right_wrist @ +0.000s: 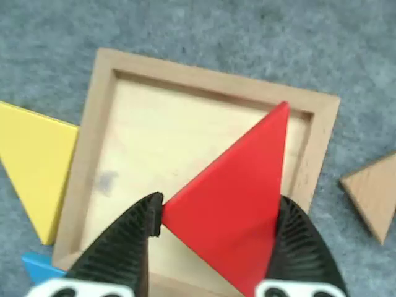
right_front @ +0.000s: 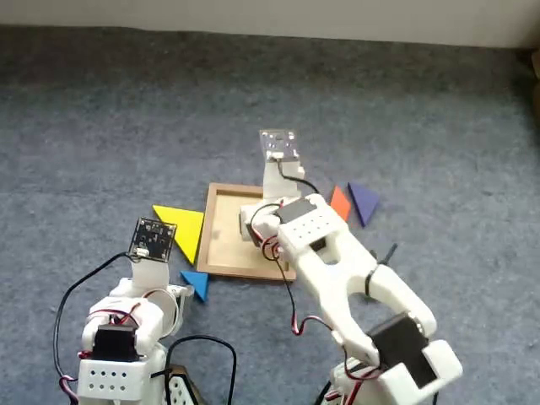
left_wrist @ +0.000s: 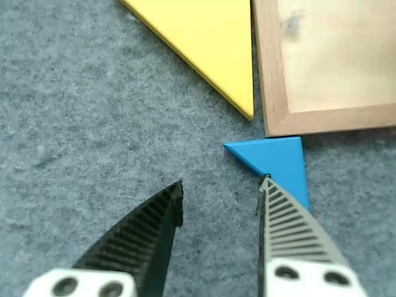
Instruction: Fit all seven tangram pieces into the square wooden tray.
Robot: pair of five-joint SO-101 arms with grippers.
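The square wooden tray [right_front: 205,232] lies mid-table. My right gripper [right_wrist: 219,207] is shut on a large red triangle [right_wrist: 238,204], held tilted over the tray's floor [right_wrist: 154,142], its tip near the far rim. My left gripper [left_wrist: 221,182] is open just above the carpet, and one fingertip [left_wrist: 266,182] sits at the edge of a small blue triangle [left_wrist: 275,158] by the tray's corner [left_wrist: 275,124]. A large yellow triangle [right_front: 181,226] lies against the tray's left side.
An orange piece [right_front: 340,202] and a purple triangle [right_front: 364,202] lie on the grey carpet right of the tray. A plain wooden triangle [right_wrist: 371,198] rests just outside the tray. The right arm's body [right_front: 337,261] covers the tray's right part.
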